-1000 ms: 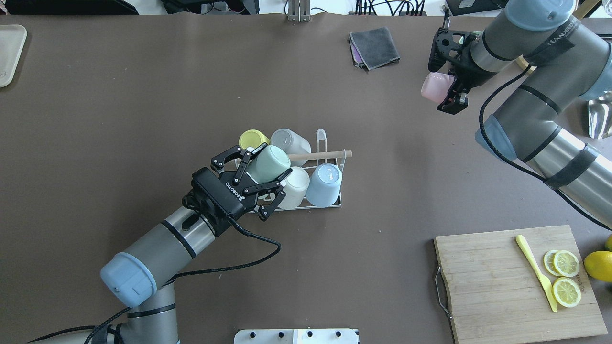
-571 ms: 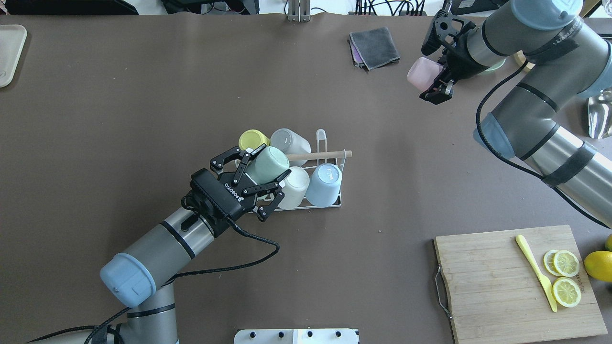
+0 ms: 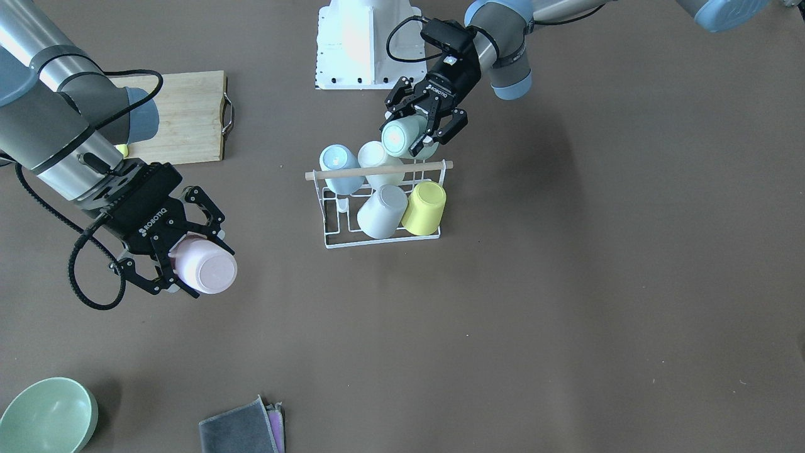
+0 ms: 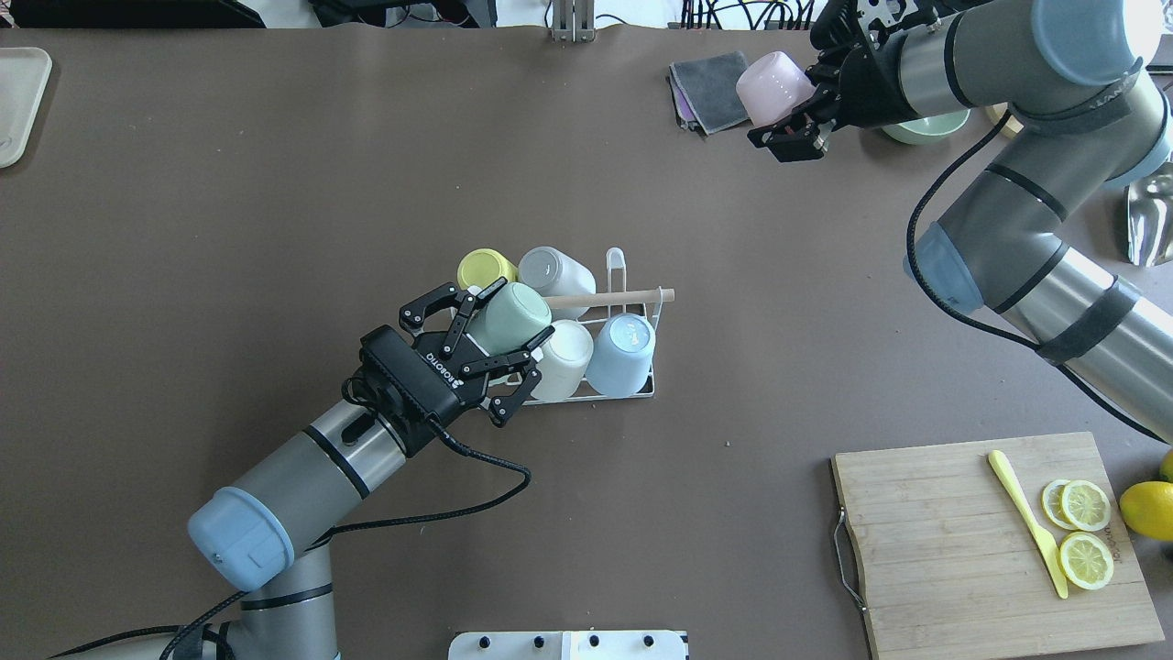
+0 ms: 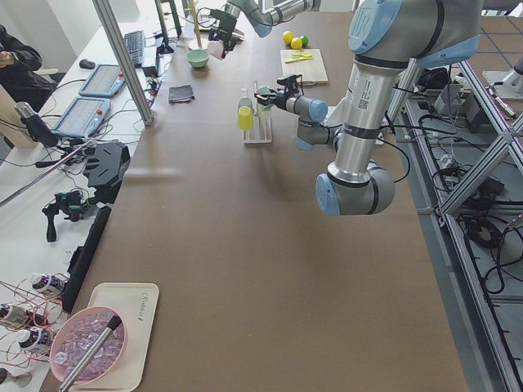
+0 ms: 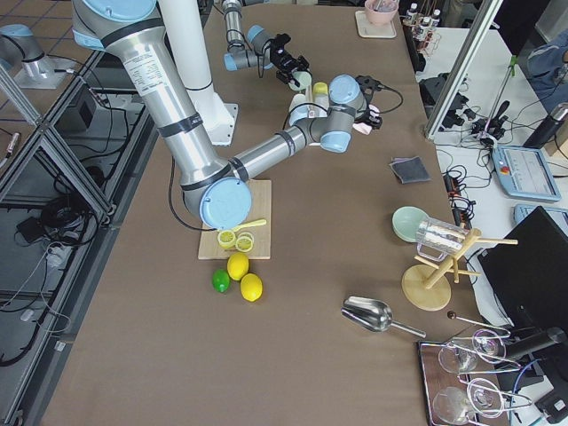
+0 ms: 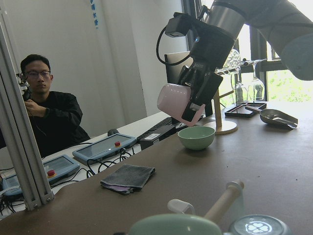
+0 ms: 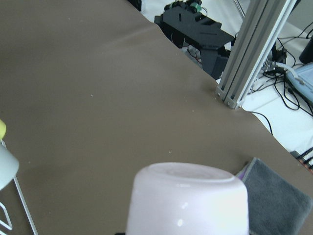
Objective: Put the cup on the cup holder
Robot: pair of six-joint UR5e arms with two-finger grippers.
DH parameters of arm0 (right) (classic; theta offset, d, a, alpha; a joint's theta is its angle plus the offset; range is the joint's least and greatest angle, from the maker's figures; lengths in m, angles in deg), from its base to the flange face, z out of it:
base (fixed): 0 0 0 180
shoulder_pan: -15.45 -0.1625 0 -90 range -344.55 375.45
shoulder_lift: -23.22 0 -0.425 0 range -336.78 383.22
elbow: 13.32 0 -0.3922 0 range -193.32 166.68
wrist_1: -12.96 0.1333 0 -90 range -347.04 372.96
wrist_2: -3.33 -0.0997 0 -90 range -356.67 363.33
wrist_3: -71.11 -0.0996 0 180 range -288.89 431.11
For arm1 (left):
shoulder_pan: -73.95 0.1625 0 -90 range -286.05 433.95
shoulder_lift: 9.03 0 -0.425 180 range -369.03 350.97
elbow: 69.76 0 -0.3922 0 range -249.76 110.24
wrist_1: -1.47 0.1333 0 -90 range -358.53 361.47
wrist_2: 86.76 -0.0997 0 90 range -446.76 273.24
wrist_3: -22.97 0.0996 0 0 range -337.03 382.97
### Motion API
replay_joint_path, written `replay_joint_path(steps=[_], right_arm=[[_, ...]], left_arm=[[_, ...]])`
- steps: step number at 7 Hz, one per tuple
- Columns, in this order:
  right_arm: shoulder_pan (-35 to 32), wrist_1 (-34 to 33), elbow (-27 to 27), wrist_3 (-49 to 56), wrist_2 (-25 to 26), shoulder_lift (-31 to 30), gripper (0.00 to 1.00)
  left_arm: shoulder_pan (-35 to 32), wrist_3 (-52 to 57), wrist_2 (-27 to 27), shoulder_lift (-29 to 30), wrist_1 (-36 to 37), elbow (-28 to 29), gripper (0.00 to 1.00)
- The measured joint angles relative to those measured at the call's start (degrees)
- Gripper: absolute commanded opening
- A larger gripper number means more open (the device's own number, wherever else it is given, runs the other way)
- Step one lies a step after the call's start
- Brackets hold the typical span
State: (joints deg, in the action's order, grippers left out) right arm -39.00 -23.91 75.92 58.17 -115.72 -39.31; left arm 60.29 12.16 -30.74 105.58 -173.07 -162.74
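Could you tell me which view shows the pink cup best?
The exterior front-facing view: the pink cup shows clearly, held in the right end effector. Overhead has it near the top edge; left wrist shows its profile; right wrist crops it; side views make it tiny.

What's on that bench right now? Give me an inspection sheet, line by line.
Surface: brown table, no spill seen.
Job's things: cup holder carries a yellow cup, grey cup, white cup and blue cup.
Clutter: grey cloth, green bowl, cutting board with lemon slices and yellow knife.
End effectors: left end effector shut on a mint cup at the holder's end; right end effector shut on a pink cup, held in the air away from the holder.
Cables: black cable loops out beside the left arm's wrist.
Surroundings: a person sits beyond the table's far edge.
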Motion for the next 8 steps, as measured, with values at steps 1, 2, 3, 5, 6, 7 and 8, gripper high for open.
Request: replay_joint_path(steps=[1,2,3,5,6,7,8], right_arm=[[1.32,6.71,-0.16,-2.75,1.28,-0.27,0.0],[3.58,13.35,-0.36,-5.05,3.51,-0.43,0.0],[5.95,18.94,-0.61,-6.0,6.76,-0.5,0.0],[10.08,27.6,-0.98,-6.99,14.51,-0.22,0.0],[11.31,31.9,-1.66,-7.2,17.21,-0.03,0.0],[12.55,35.62,-2.31,-7.45,18.82,0.02,0.0],[14.23,39.12,-3.06,-8.29,20.24,0.03,0.0]], left_arm=[[0.1,0.02,-0.02,-0.21,-0.01,0.04,0.0],[0.22,0.06,-0.05,-0.52,-0.24,0.06,0.0],[0.35,0.08,-0.09,-0.67,-0.84,0.08,0.28],[0.43,0.37,-0.17,-0.9,-1.66,0.49,0.98],[0.47,0.44,-0.17,-0.94,-2.87,1.43,0.98],[0.55,0.54,-0.14,-0.96,-5.38,2.79,0.98],[0.58,0.64,-0.12,-1.0,-8.49,4.21,0.98]])
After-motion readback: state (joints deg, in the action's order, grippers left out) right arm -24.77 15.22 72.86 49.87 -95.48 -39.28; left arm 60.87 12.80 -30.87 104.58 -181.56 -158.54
